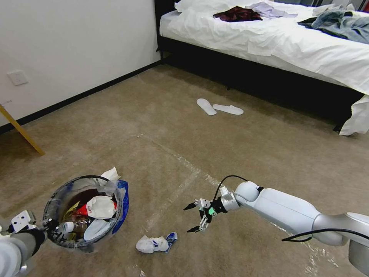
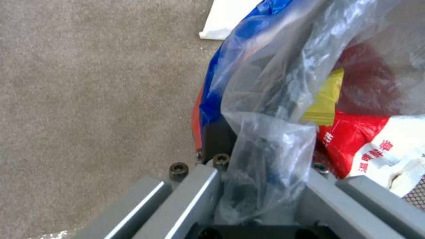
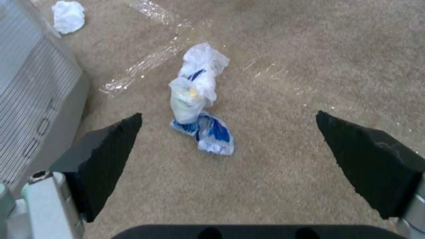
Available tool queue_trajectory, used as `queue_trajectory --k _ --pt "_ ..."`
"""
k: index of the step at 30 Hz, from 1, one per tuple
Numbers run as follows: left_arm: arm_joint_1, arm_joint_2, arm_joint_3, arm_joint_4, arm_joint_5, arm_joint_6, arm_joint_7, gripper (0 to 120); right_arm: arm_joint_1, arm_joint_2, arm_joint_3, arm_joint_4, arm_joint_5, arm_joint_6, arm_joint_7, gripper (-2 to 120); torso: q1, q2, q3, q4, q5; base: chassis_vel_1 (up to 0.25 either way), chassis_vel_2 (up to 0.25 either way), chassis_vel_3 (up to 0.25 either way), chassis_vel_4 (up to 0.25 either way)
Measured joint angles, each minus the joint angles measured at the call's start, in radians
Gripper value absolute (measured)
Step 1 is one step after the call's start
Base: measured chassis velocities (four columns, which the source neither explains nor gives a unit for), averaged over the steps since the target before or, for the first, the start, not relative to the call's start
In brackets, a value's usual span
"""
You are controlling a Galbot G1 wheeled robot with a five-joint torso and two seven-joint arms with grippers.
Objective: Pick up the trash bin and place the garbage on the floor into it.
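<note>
- Bed [image 1: 292,50] w/ white sheets and loose clothes sits far side of the room; I see two white slippers [image 1: 220,107] on the carpet [image 1: 153,127] in front of it.
- Trash bin [image 1: 82,209] is at my lower left, clear liner w/ blue edge, already stuffed w/ white paper, a red wrapper, a yellow scrap.
- My right arm reaches in from the lower right; right gripper [image 1: 195,218] hangs above the carpet, jaws spread wide, nothing in them.
- My left gripper [image 1: 52,225] is at the bin's near rim. In the left wrist view its fingers [image 2: 195,196] are closed on the rim and the bunched liner [image 2: 265,132].
- Garbage [image 1: 155,243] left on the floor: crumpled white-and-blue wrapper, between the bin and the right gripper, apart from both. In the right wrist view it lies between the two open pads [image 3: 106,156], beyond their tips.
- Small white tissue [image 3: 68,16] farther off on the carpet.
</note>
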Motion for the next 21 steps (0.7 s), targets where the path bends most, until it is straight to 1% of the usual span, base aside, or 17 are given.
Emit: queue_trajectory --k 5,8,9,12,14,16,21 --pt "-0.002 -0.003 0.002 0.001 0.003 0.001 0.002 0 0.010 0.014 -0.020 -0.008 0.043 0.005 -0.011 100 0.000 0.000 0.000 0.0001 0.0000 0.000 0.000 0.000 0.000" --pt "-0.002 -0.002 0.002 0.001 0.003 0.001 0.002 0 0.014 0.017 -0.025 -0.008 0.047 0.007 -0.022 100 0.000 0.000 0.000 0.0001 -0.0001 0.000 0.000 0.000 0.000" --pt "-0.004 -0.001 0.002 0.001 0.003 0.001 0.002 0 0.018 0.021 -0.028 -0.010 0.050 0.011 -0.045 100 0.000 0.000 0.000 0.0000 -0.0001 0.000 0.000 0.000 0.000" --pt "-0.004 0.002 0.002 0.000 0.002 0.001 0.002 0 0.021 0.026 -0.036 -0.013 0.066 0.020 -0.068 100 0.000 0.000 0.000 0.0000 -0.0001 0.000 0.000 0.000 0.000" --pt "-0.002 0.003 -0.001 -0.003 0.001 0.001 0.000 0 0.024 0.040 -0.058 -0.021 0.125 0.036 -0.106 100 0.000 0.000 0.000 0.0000 -0.0001 0.000 0.000 0.000 0.000" --pt "0.001 0.001 -0.002 -0.005 0.001 0.001 0.000 0 0.023 0.050 -0.067 -0.021 0.147 0.042 -0.124 100 0.000 0.000 0.000 0.0001 0.0000 0.000 0.000 0.000 0.000" --pt "0.005 -0.005 -0.003 -0.010 0.003 0.001 -0.001 0 0.014 0.070 -0.079 -0.003 0.166 0.047 -0.127 100 0.000 0.000 0.000 0.0001 0.0000 0.000 0.000 0.000 0.000"
